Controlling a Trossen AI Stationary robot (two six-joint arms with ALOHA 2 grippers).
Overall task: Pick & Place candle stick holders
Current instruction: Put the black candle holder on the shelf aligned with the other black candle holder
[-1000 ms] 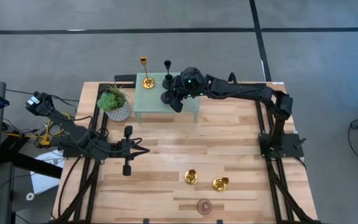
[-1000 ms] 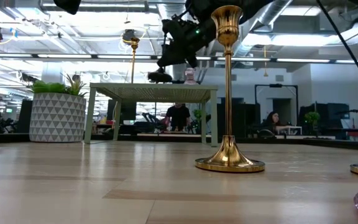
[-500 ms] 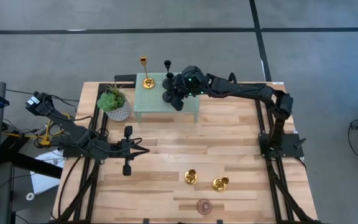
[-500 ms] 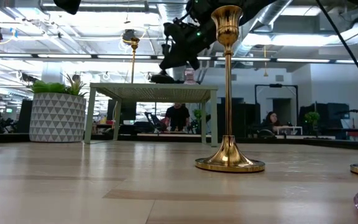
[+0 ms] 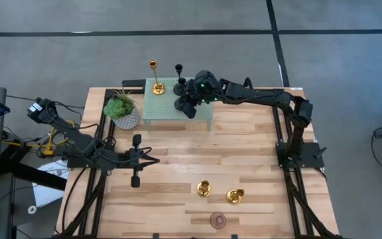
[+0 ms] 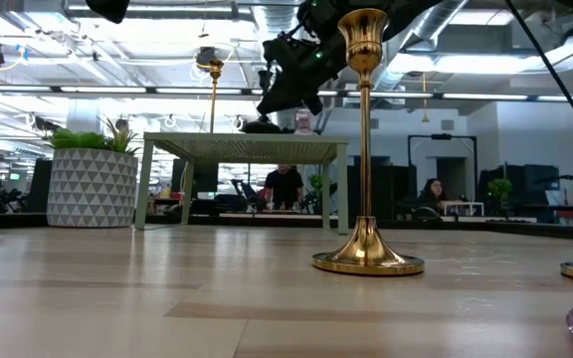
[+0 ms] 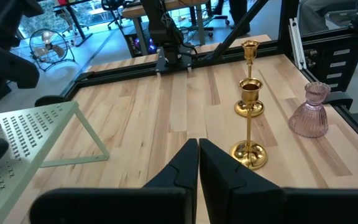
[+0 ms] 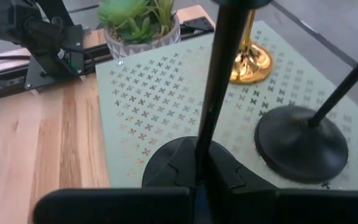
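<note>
Right claw (image 8: 207, 177) grips black holder (image 8: 219, 93), stem upright.

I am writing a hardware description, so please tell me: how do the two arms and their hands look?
Both arms are dark, almost black, built of slim jointed segments. The right hand has a bulky wrist with a small green light. The left hand has two flat, tapered black fingers. Black cables run along the left arm near its base.

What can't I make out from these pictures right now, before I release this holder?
- High view: black holder's base partly hidden under right gripper, so contact with the green stand is unclear.
- Low view: that base sits behind the stand's edge.
- Right wrist view: its stem top is cut off by the frame.
- High view: pink holder too small for detail.
</note>
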